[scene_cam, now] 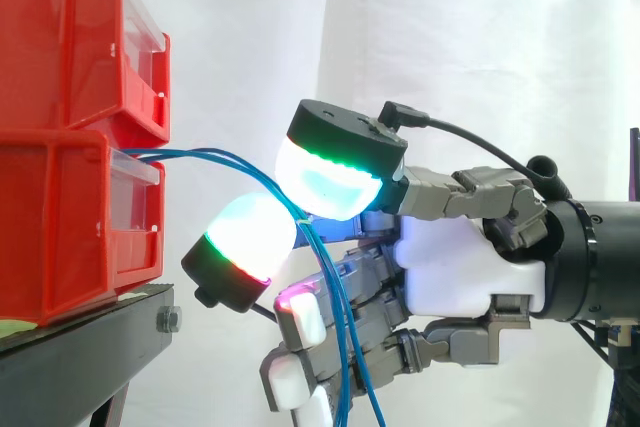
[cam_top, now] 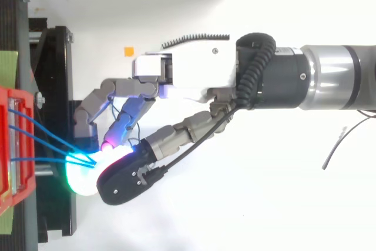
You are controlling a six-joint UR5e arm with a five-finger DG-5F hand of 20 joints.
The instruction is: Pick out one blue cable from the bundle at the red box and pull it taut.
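- I saw the robot hand (scene_cam: pixel 455 267) closed on the blue cables (scene_cam: pixel 210 154), pinching them between two glowing pads (scene_cam: pixel 245 242).
- The cables ran from the lower red bin (scene_cam: pixel 60 217) to the pinch, then drooped down.
- A white curtain (scene_cam: pixel 480 47) hung behind.

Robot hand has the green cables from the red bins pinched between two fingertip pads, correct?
Not quite: the cables are blue, not green, as the side view shows. The rest stands: the robot hand pinches them between two fingertip pads, and they come from the red bins.
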